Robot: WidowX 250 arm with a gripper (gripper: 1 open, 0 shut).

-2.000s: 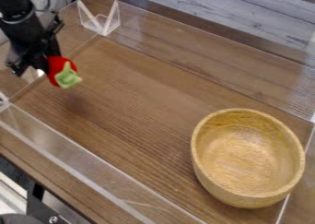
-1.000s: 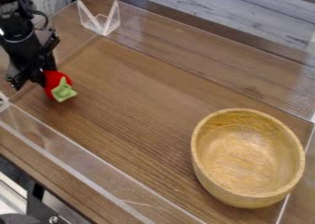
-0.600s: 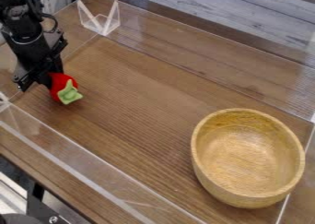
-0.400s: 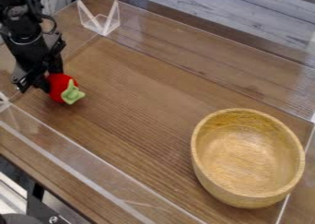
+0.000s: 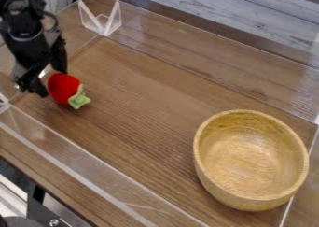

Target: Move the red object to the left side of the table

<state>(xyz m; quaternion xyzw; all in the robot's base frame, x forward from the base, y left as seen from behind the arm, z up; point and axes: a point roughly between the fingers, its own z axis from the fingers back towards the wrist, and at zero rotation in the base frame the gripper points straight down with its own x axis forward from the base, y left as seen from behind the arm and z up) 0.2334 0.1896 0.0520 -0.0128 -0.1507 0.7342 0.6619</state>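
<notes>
The hand [image 5: 41,74] hangs at the far left of the desk [image 5: 162,91], pointing steeply down, with its dark fingers spread wide. They hold nothing. The red object [image 5: 63,88] sits on the wood right below and just to the right of the fingertips, resting on its own weight, with its light green leafy cap turned toward the lower right. One finger looks very close to the red skin; whether it touches cannot be told from this view.

Taking the wooden bowl [image 5: 251,158] as the landmark, the red object lies well apart from it, far off to the left and somewhat further back, nearly the whole width of the desk away. It is close to the clear acrylic wall [image 5: 50,142] that edges the left and near sides, and nearer that wall than any other thing on the surface. The small clear stand [image 5: 100,18] in the back corner is further back from the bowl again, beyond the hand.

Judged from how things lie, the main work of the task looks done: the red object is on the left side of the desk, set down and let go. What seems left is only for the hand to lift clear without knocking the toy, since a rounded piece like this could roll or shift if a finger brushes it on the way up. The bowl appears untouched and plays no part.
</notes>
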